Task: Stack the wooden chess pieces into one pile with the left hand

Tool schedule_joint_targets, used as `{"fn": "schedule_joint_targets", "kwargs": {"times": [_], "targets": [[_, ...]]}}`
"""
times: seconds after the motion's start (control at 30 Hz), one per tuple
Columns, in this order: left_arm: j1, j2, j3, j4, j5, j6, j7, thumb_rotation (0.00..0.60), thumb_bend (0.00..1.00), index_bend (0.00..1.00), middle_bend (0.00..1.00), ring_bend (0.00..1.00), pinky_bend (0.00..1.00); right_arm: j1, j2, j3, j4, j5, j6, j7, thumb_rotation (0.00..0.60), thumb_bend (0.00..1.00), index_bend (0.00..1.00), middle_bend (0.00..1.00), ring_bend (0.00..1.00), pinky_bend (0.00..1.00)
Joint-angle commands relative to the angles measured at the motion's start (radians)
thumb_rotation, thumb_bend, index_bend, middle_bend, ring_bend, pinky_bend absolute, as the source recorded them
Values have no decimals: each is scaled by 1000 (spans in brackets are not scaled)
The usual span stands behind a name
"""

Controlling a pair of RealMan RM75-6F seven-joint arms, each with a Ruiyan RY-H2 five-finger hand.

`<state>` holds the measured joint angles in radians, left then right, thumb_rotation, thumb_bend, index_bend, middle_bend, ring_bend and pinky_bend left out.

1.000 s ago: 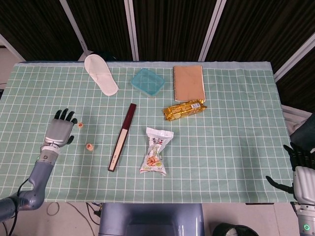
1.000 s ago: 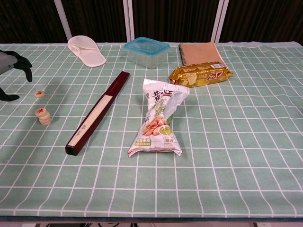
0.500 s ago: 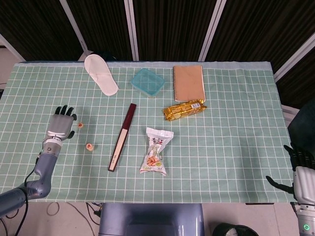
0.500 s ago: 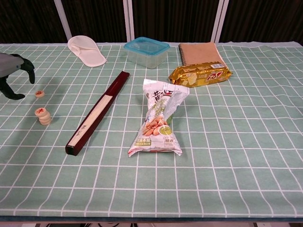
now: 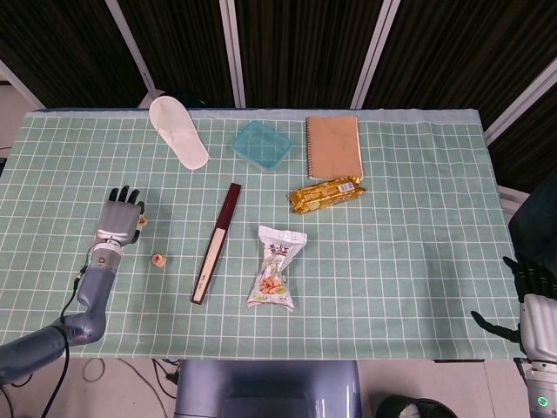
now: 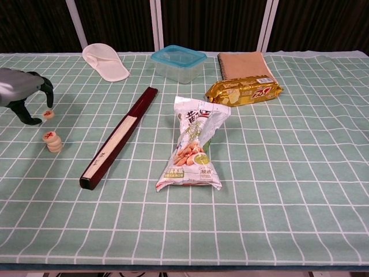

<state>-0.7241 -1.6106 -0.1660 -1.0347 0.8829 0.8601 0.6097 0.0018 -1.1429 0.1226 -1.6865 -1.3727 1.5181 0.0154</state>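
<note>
While one loose chess piece [image 6: 48, 114] lies apart from the stack [image 6: 53, 142], the left hand [image 6: 23, 92] arches over it, fingers curved and apart, tips either side but apparently not gripping. Presumably this sets up a pinch. Off-table, the right hand [image 5: 533, 300] idles, fingers loosely spread.

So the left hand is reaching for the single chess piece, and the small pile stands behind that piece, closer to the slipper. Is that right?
Not quite. The left hand does reach for the single chess piece, but the chest view shows the small pile in front of that piece, nearer the camera, away from the slipper.
</note>
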Motion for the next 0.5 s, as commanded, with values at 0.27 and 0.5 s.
{"fn": "schedule_joint_targets", "kwargs": {"times": [0.27, 0.5], "targets": [[-12, -20, 5, 29, -16, 1, 35, 600, 300, 407, 125, 0, 85, 0, 0, 0, -3, 2, -2, -1, 600, 204, 115, 69, 60, 0], [-13, -30, 11, 38, -14, 2, 40, 600, 307, 422, 127, 0, 86, 0, 1, 1, -5, 7, -5, 3, 600, 204, 114, 69, 59, 0]]}}
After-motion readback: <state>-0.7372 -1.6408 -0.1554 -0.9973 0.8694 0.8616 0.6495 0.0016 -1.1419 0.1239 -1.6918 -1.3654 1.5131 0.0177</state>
